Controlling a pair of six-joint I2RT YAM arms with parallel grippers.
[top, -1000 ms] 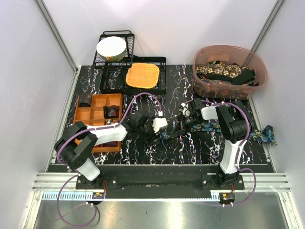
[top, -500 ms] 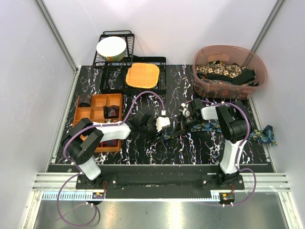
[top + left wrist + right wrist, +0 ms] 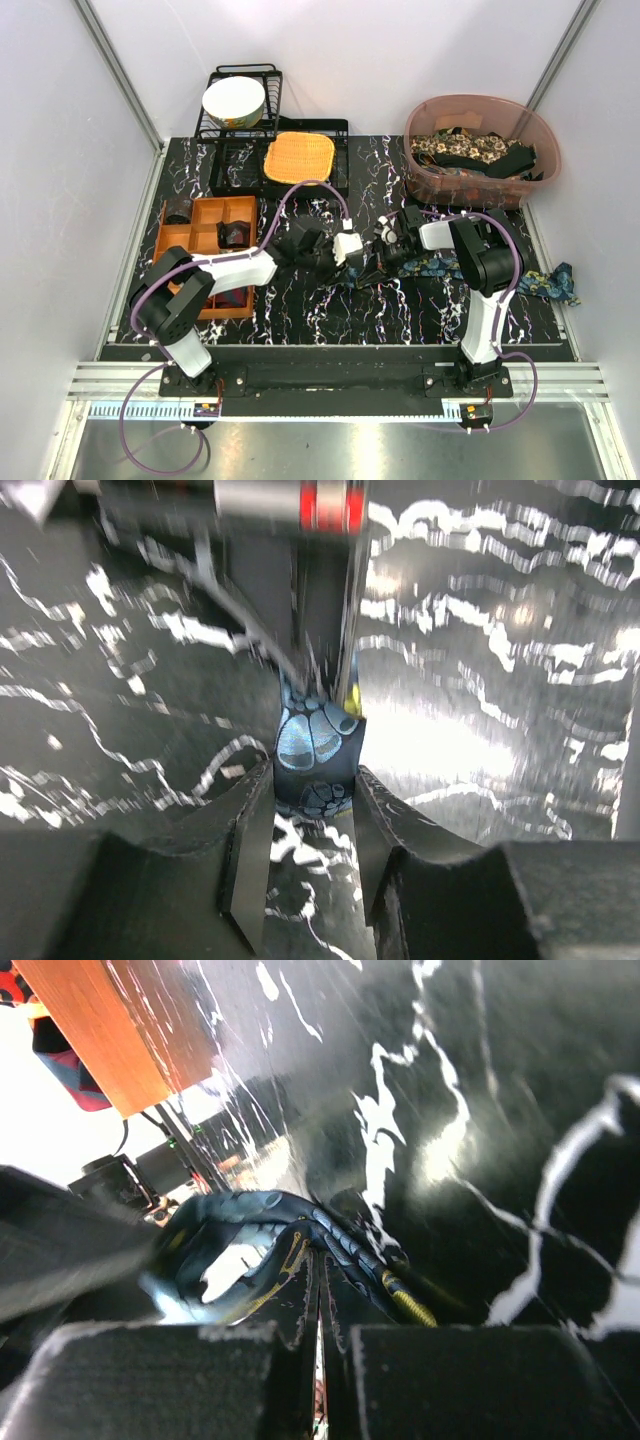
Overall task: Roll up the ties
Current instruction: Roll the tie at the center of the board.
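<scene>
1. Item: blue tie (image 3: 545,284), teal-and-yellow print. It lay flat on the black marbled table (image 3: 400,310), running from the centre out to the right edge, where its far end was bunched.
2. Near end: held between both arms at mid-table (the only part of the tie off the surface).
3. Right gripper (image 3: 320,1305): clamped tight on a folded loop of the tie.
4. Left gripper (image 3: 313,780): jaws partly apart, one on each side of the tie's tip. The fabric lay unbunched between them and no pinch was evident.
5. Step in hand, as judged: starting the roll at the near end, one arm anchoring and the other coming in to take the tip.
6. Next move, as judged: close on the tip squarely without crumpling it, then turn it over onto itself while the right keeps the length taut.
7. Change from a second before: the left arm had reached further right, from short of the tie to directly over its tip. The right arm and the tie's far end had barely shifted.
8. Surroundings: orange tray (image 3: 172,240) at left holding rolled ties (image 3: 235,233); pink tub (image 3: 425,180) at back right with unrolled ties (image 3: 470,148).
</scene>
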